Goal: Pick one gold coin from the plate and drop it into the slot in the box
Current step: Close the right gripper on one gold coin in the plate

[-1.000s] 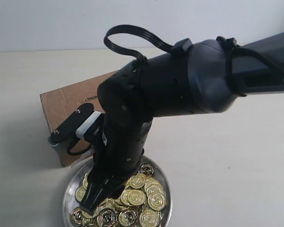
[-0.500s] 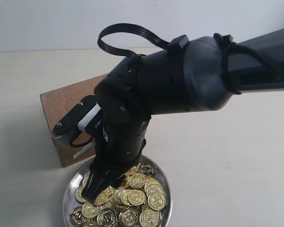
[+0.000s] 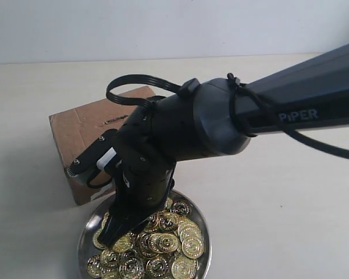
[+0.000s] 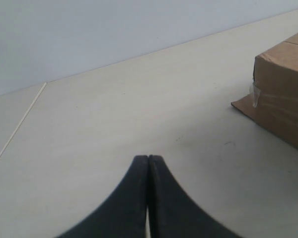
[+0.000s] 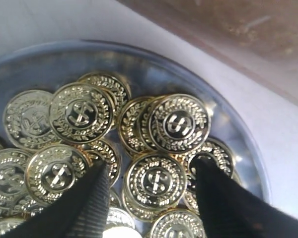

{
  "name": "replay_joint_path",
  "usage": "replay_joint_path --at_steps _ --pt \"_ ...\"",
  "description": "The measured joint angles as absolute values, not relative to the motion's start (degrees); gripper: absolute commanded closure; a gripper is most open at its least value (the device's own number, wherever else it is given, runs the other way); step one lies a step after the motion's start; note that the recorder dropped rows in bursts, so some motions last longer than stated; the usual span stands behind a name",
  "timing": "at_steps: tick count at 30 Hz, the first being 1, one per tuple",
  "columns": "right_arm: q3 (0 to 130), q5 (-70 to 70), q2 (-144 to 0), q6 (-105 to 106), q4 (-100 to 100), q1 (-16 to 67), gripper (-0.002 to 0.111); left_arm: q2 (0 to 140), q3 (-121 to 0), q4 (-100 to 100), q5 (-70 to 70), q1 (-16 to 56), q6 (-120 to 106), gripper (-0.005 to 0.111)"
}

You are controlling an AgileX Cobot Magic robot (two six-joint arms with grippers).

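A shiny silver plate [image 3: 202, 224] heaped with gold coins [image 3: 186, 244] sits at the bottom of the exterior view, just in front of the brown cardboard box [image 3: 75, 128]. My right gripper [image 3: 107, 238] reaches down into the plate's left part. In the right wrist view that gripper [image 5: 151, 168] is open, its tips straddling one gold coin [image 5: 155, 181] lying flat on the pile inside the plate [image 5: 238, 129]. The box slot is visible beside the arm. My left gripper [image 4: 148, 159] is shut and empty above bare table, with a box [image 4: 283, 99] corner to its side.
The thick black right arm [image 3: 221, 122] crosses the scene from the right and covers the right part of the box top. A cable loop [image 3: 134, 87] arches above the wrist. Pale table [image 3: 291, 221] spreads to the right of the plate.
The right arm has lowered and its gripper has sunk further into the coins at the plate's left. The cable loop dropped with it.
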State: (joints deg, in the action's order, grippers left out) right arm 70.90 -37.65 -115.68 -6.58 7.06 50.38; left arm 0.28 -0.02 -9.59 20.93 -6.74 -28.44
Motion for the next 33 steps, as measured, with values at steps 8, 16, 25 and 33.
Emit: replay_joint_path --at_steps 8,16,25,33 --pt "70.9 -37.65 -116.03 -10.52 8.82 50.38 0.058 0.28 -0.02 -9.59 20.93 -6.74 -28.44 0.107" --pt "70.9 -37.55 -117.79 -11.94 8.94 50.38 0.058 0.28 -0.02 -9.59 20.93 -6.74 -28.44 0.107" --pt "70.9 -37.55 -117.88 -12.06 8.94 50.38 0.058 0.28 -0.02 -9.59 20.93 -6.74 -28.44 0.107" --pt "70.9 -37.66 -117.88 -12.06 8.94 50.38 0.071 0.28 -0.02 -9.59 20.93 -6.74 -28.44 0.107"
